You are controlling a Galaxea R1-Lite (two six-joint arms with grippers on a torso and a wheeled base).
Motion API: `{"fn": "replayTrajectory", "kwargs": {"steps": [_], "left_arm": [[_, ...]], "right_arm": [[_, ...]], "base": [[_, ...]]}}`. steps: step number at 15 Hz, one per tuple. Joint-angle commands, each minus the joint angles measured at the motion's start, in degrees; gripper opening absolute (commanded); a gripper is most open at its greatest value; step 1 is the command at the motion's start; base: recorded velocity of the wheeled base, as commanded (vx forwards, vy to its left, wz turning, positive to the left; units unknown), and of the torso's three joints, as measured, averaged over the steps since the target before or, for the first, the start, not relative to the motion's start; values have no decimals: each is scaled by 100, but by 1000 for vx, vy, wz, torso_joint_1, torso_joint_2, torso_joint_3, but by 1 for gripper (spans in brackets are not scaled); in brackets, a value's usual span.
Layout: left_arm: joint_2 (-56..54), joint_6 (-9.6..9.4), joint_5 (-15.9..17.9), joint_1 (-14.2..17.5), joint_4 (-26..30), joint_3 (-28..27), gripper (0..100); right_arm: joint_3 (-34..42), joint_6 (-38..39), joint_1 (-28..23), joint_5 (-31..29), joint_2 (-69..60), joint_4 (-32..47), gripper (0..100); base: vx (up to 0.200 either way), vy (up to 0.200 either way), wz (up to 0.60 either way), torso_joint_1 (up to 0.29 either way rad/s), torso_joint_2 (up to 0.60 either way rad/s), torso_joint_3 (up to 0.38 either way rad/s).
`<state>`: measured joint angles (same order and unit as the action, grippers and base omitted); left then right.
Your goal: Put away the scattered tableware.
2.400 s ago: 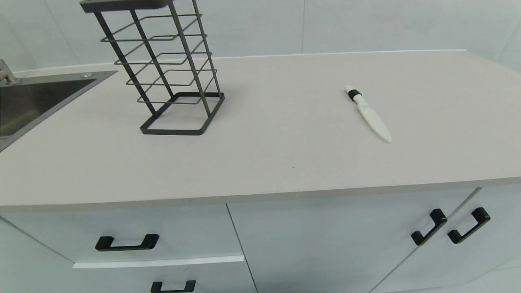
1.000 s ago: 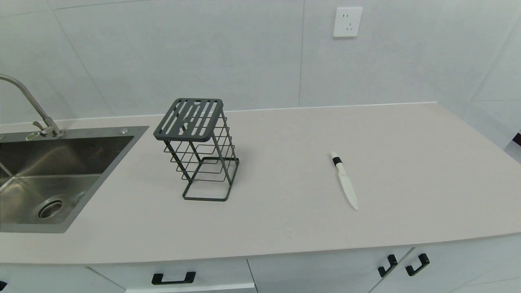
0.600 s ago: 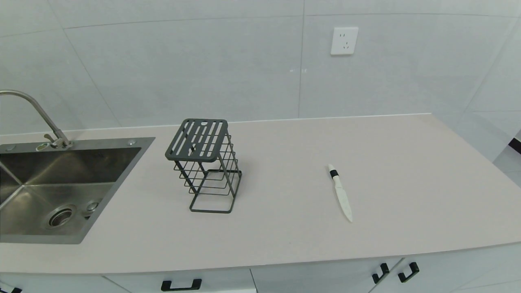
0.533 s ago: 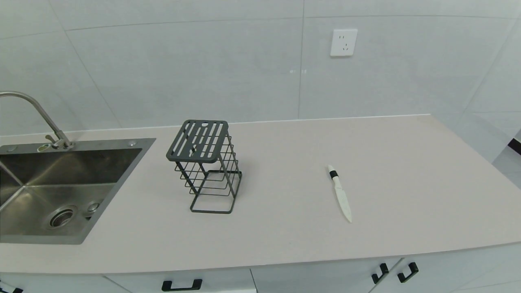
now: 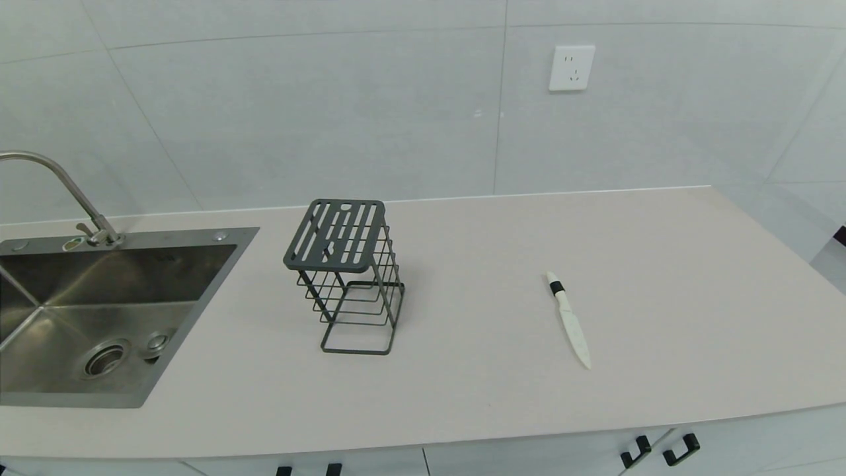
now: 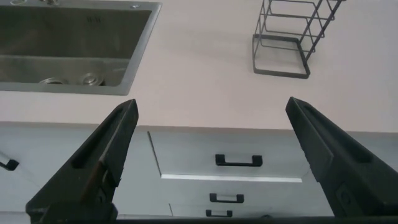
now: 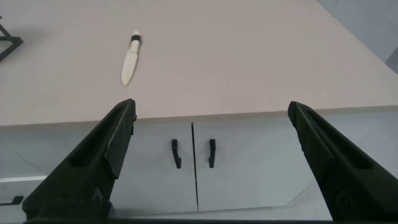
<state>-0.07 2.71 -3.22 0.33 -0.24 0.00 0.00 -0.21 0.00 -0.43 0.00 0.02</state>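
Knife (image 5: 568, 319), white with a black band, lies flat on the counter (image 5: 476, 370), well to the right of the dark wire rack (image 5: 344, 277); a sink (image 5: 39, 396) sits on the rack's left. From the left wrist, the left gripper (image 6: 211, 104) is spread wide and holds nothing, with the rack's base beyond it. From the right wrist, the right gripper (image 7: 211, 104) is just as wide and bare, with the knife beyond it.

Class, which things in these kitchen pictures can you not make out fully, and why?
Rack: left wrist view, top cut off by the picture edge.
Tap: head view, spout end cut off at the left edge.
Knife: head view, too small to tell its sharp side.
Drawer handle: head view, cut by the bottom edge.
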Motion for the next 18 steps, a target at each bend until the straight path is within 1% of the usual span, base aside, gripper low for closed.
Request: {"fn": "replayTrajectory", "kwargs": {"steps": [1, 5, 18], "left_arm": [[7, 2, -3, -7, -2, 0, 100], [7, 11, -3, -7, -2, 0, 100], [7, 11, -3, -7, -2, 0, 100]], "right_arm": [[0, -6, -9, -1, 0, -2, 100], [0, -6, -9, 8, 9, -2, 100], [0, -6, -9, 8, 0, -2, 100]], "base": [[200, 0, 0, -2, 2, 7], [200, 0, 0, 1, 5, 4], [0, 0, 0, 0, 0, 0]]}}
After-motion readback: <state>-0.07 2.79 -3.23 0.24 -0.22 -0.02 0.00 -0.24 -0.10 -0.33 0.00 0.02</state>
